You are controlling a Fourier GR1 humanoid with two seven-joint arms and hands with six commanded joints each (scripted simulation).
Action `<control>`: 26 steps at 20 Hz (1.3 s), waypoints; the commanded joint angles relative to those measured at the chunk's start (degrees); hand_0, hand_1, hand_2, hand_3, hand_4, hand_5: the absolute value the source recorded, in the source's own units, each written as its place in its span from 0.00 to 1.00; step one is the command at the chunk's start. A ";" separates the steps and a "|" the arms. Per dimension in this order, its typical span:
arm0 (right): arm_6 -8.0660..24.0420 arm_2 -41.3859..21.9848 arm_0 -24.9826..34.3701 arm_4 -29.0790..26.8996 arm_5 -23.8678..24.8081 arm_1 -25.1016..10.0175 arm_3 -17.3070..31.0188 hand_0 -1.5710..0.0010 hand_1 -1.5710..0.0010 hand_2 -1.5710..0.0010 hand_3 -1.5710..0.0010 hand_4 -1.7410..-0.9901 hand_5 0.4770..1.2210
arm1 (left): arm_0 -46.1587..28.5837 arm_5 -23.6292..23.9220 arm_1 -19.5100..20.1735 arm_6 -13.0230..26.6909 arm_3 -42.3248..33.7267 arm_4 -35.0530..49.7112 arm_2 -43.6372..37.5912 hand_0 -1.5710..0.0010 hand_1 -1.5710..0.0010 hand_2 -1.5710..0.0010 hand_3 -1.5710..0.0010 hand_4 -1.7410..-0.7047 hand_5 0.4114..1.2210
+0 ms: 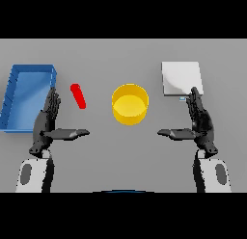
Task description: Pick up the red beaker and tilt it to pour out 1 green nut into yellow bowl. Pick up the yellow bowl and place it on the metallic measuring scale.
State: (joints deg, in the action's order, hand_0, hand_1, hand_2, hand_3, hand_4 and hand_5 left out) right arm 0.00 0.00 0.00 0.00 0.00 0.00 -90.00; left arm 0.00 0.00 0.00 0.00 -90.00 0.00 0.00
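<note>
The red beaker (78, 96) lay tilted just ahead and inward of the spread, empty left hand (48, 125), nearer than the right hand (198, 122), likewise spread.

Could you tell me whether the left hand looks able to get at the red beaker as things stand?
Probably yes. The left hand is open, and the red beaker lies just ahead and slightly inward of its fingertips. Only bare table separates them; the blue bin sits off to the outside.
</note>
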 commanded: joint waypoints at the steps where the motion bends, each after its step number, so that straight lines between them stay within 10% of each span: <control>1: 0.03 -0.05 0.07 0.01 0.15 0.09 0.04 1.00 1.00 1.00 1.00 0.89 0.14 | -0.27 -0.02 0.04 -0.10 -0.21 0.08 0.02 1.00 1.00 1.00 1.00 0.58 0.31; 6: 0.12 -0.86 0.56 0.70 0.96 1.01 0.15 1.00 1.00 1.00 1.00 0.89 0.14 | -3.60 -1.11 0.41 -0.77 -3.00 0.42 0.64 1.00 1.00 1.00 1.00 0.58 0.31; 8: -5.28 -5.14 -2.09 11.41 3.59 -2.72 -2.89 1.00 1.00 1.00 1.00 0.89 0.13 | -8.90 -2.58 3.40 -3.12 -9.76 -4.51 4.76 1.00 1.00 1.00 1.00 0.58 0.31; 14: -4.45 -8.01 -3.66 15.83 4.14 -3.12 -6.39 1.00 1.00 1.00 1.00 0.83 0.16 | -10.76 -2.87 4.74 2.66 -13.99 -7.69 7.49 1.00 1.00 1.00 1.00 0.58 0.30; 26: -5.69 -7.21 -4.47 11.30 0.54 -3.53 -7.38 1.00 1.00 1.00 1.00 0.68 0.20 | 7.70 -2.44 4.60 1.35 9.52 -7.85 2.36 1.00 1.00 1.00 1.00 0.54 0.28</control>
State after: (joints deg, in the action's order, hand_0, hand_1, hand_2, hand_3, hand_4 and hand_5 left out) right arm -5.80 -7.22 -4.47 11.29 0.54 -3.53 -97.38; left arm 7.77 -2.42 4.60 1.60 -80.51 -7.86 2.36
